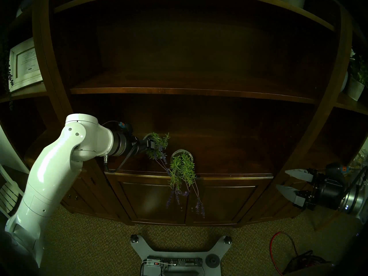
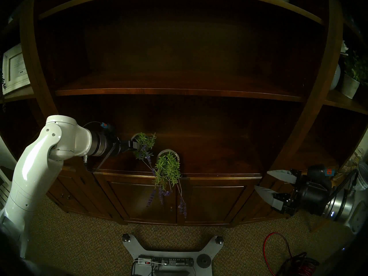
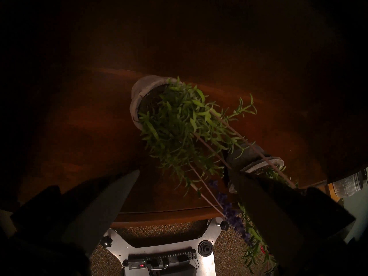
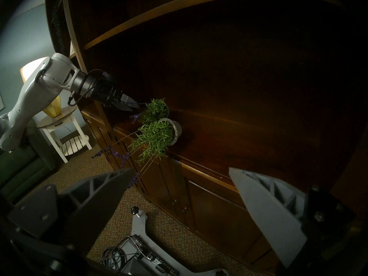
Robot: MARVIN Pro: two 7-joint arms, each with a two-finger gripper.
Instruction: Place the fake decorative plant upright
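Note:
Two fake plants lie on their sides on the wooden cabinet ledge. The left plant has a grey pot pointing back and purple flower stems reaching forward. The right plant has its pot on the ledge and foliage hanging over the front edge. My left gripper stands open at the left plant's foliage, leaf tips and stems between its fingers. My right gripper hangs open and empty far to the right.
Dark shelves rise above the ledge, cabinet doors below. A framed picture stands at left, a white-potted plant at right. My base and a red cable lie on the carpet. A side table shows by the left arm.

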